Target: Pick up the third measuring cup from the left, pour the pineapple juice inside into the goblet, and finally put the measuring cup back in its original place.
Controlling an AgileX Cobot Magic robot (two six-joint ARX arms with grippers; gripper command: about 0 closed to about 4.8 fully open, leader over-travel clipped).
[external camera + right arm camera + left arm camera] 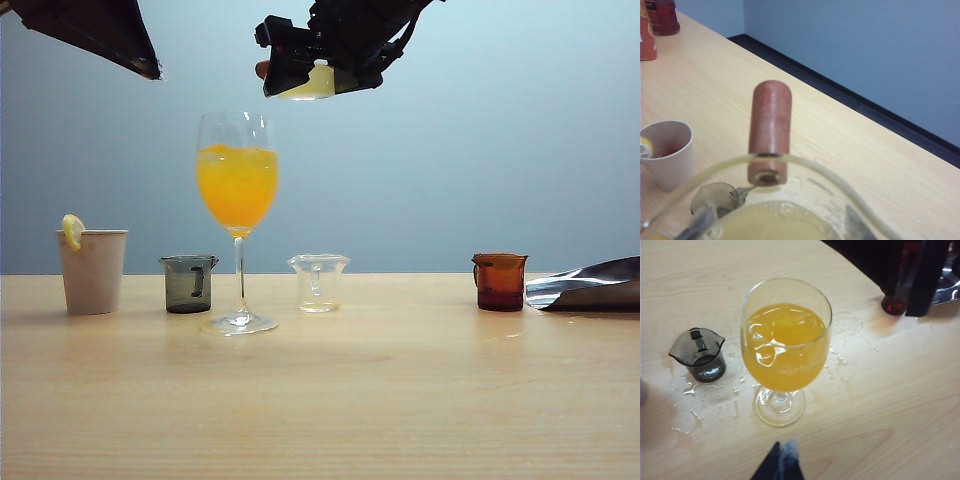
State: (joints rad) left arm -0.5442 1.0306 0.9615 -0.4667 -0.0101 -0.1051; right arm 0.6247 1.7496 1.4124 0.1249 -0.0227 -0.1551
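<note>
Right tool [300,85] clenched on the third measuring cup [775,220], pineapple juice [312,84] inside, held above and just beside the goblet [238,215], apparently for pouring. Left tool [780,465]: closed, empty.

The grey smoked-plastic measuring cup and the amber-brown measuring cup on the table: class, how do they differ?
The grey smoked-plastic measuring cup stands left of the tall clear stemmed goblet; the amber-brown measuring cup stands far to its right, beside a silver foil pouch. One is smoky grey, the other amber. Both are upright, translucent and similar in size.

Pale wood table [420,400], blue-grey wall [480,150].
</note>
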